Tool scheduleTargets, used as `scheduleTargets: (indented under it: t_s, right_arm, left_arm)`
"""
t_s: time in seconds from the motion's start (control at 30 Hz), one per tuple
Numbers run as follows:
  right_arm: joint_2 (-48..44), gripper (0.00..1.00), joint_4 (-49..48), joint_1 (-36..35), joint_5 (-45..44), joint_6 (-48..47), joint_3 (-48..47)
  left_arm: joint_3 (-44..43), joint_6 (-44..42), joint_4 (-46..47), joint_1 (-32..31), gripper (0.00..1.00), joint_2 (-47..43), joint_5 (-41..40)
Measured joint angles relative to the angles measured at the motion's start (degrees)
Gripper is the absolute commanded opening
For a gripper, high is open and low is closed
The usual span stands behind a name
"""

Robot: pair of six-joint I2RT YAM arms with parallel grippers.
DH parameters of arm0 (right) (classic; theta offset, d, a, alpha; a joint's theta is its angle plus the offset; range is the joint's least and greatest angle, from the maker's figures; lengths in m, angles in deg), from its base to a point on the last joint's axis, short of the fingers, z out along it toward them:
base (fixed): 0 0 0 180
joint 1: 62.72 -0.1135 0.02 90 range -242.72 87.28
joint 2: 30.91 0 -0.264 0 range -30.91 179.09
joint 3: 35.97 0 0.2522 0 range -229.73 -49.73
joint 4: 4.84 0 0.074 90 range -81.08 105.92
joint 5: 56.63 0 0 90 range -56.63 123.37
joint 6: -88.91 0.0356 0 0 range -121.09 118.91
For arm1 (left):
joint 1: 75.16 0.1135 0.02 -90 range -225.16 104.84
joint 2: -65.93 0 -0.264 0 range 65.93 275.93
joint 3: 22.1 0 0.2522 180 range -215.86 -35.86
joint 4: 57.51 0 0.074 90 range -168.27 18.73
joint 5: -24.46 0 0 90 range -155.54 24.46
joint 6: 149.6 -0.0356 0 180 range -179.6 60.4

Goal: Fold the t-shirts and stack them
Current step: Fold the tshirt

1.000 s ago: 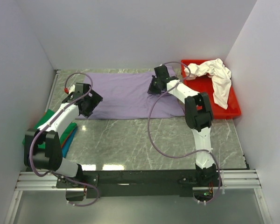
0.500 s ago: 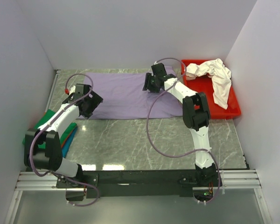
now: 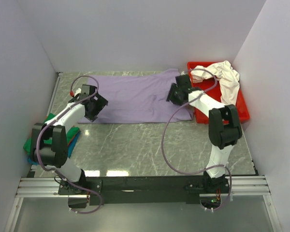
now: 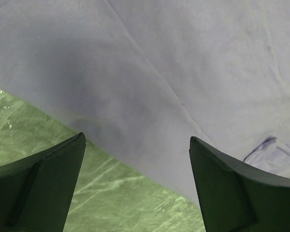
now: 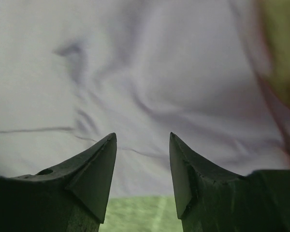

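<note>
Lining up an edge grab on the lavender shirt (image 3: 135, 96), spread flat across the far table.
Folded stack (image 3: 72, 133) was seen near-left; left gripper (image 3: 91, 104) was held open and right gripper (image 3: 175, 94) half open, both empty, over the shirt's left hem and right end; matched, single-layer pinches were judged needed. White shirt (image 3: 227, 77) was piled in the far tray (image 3: 237, 115).

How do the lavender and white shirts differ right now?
The lavender shirt lies spread flat on the table; the white shirt sits crumpled in the red tray. The lavender shirt covers far more area than the bunched white shirt. Both are plain, unfolded cloth.
</note>
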Motion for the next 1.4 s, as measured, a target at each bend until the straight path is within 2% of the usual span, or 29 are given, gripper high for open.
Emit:
scheduleTargets:
  t_s: [0.17, 0.27, 0.67, 1.03, 1.27, 1.4]
  right_arm:
    - [-6.29, 0.54, -2.97, 3.98, -0.26, 2.71, 15.04]
    - [-7.15, 0.53, -3.45, 6.03, -0.09, 3.78, 19.12]
    - [-7.63, 0.53, -5.05, 7.69, -2.01, 4.5, 20.2]
    - [-14.78, 0.53, -2.21, 7.87, -6.54, 4.63, 23.04]
    - [-23.76, 0.52, -2.67, 4.72, -6.95, 6.93, 28.63]
    - [-25.46, 0.52, -3.8, 3.43, -6.29, 7.96, 32.57]
  left_arm:
    - [-0.09, 0.28, 1.62, 1.49, 0.93, 3.06, 0.11]
    - [-0.04, 0.42, 2.73, 2.86, 0.93, 5.01, 0.11]
    - [4.37, 2.23, 6.27, 6.21, 0.92, 6.27, -2.71]
    - [9.25, 3.87, 8.13, 7.74, 0.92, 2.05, -5.79]
    - [15.63, 6.75, 6.6, 8.04, 0.87, -5.42, -9.88]
    - [17.05, 7.63, 6.84, 9.68, 0.79, -5.66, -11.74]
